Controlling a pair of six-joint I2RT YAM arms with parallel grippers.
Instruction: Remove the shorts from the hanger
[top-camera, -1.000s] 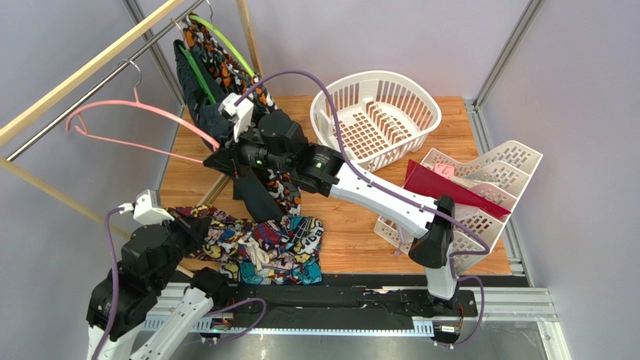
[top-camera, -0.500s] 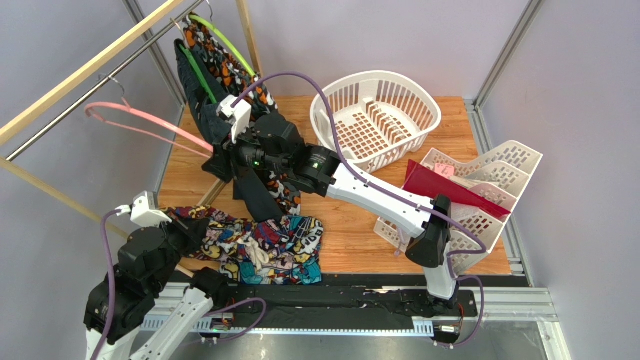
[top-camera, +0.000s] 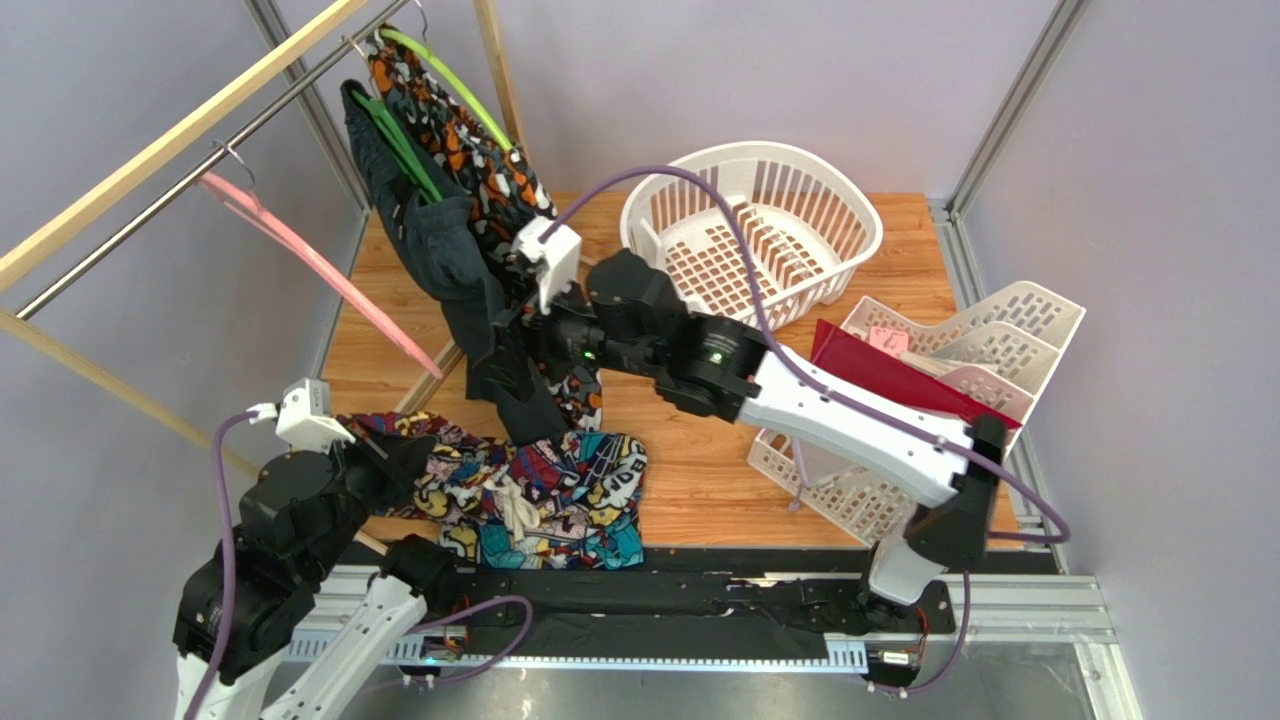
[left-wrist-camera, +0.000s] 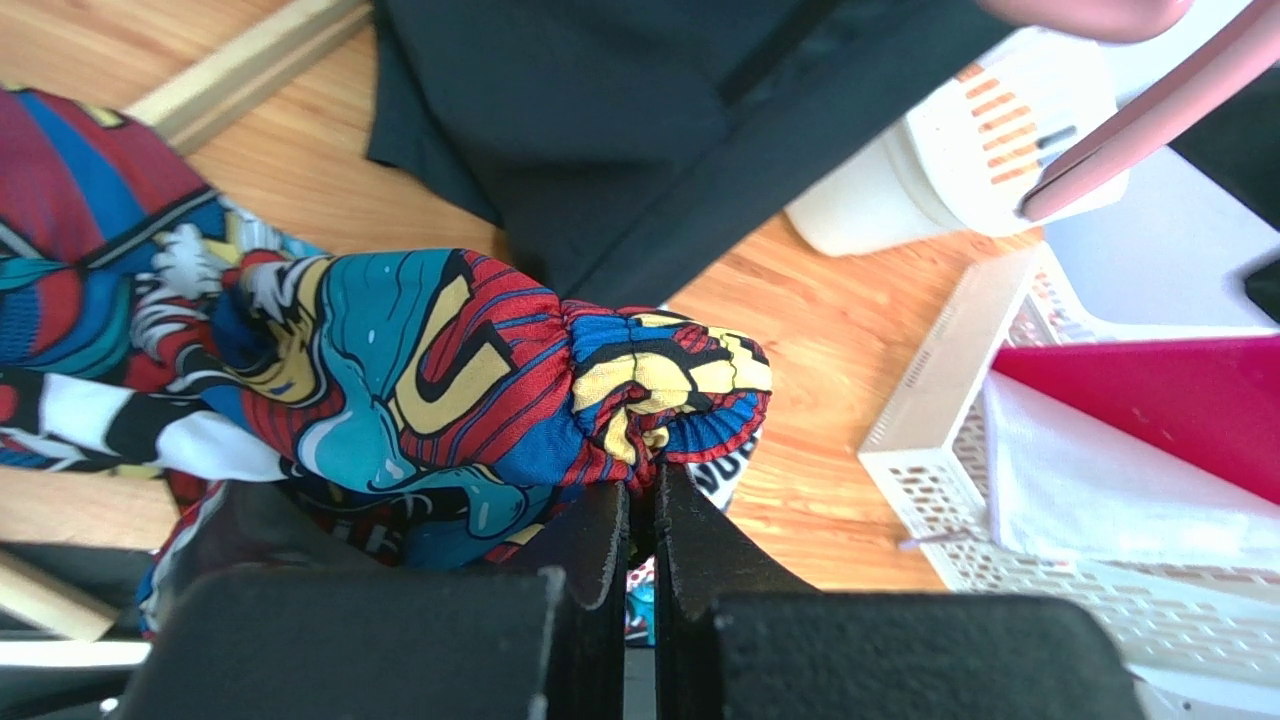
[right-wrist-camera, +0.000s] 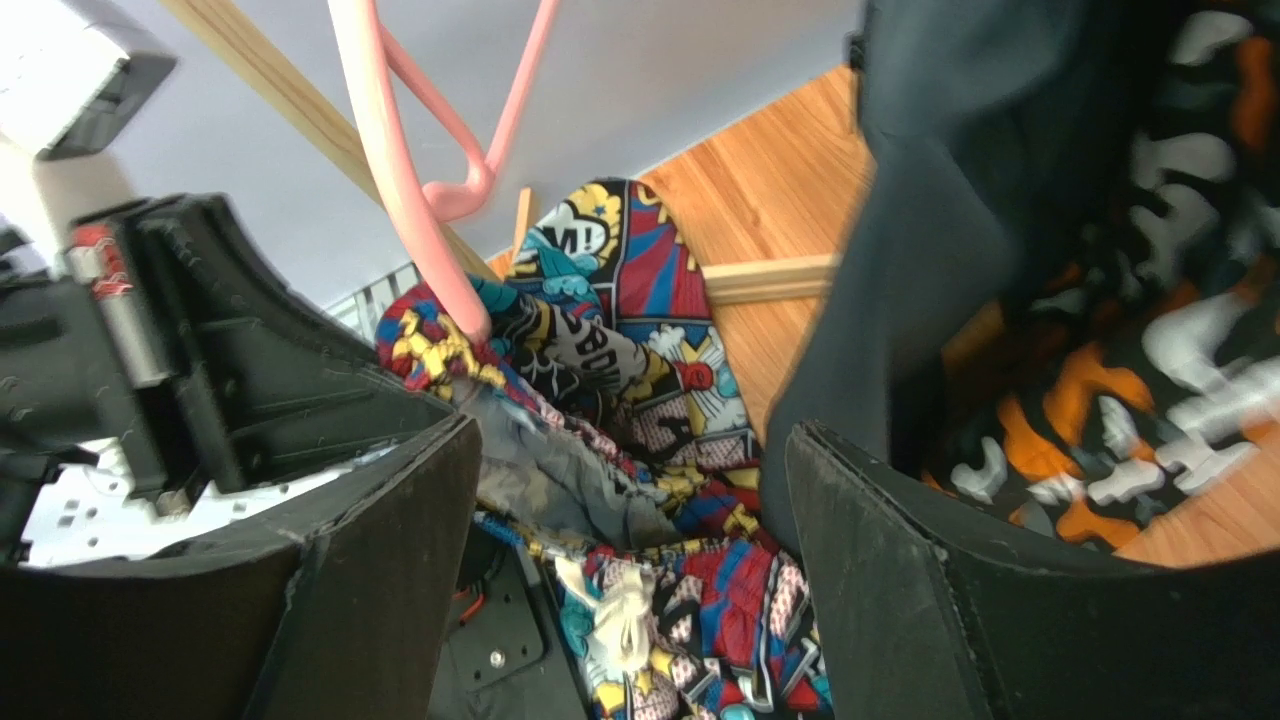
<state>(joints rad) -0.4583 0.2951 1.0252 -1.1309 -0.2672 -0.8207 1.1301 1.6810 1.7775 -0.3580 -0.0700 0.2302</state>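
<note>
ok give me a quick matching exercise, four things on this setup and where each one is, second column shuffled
Things
1. shorts
2. pink hanger
3. white basket
4. red folder

Places
a. standing at the far side of the table
b. lying in the white tiered rack
c. bunched up at the near edge, pinched by the left fingers
d. hanging bare from the rail

Pairs: 1-c, 2-d, 3-a, 4-b
</note>
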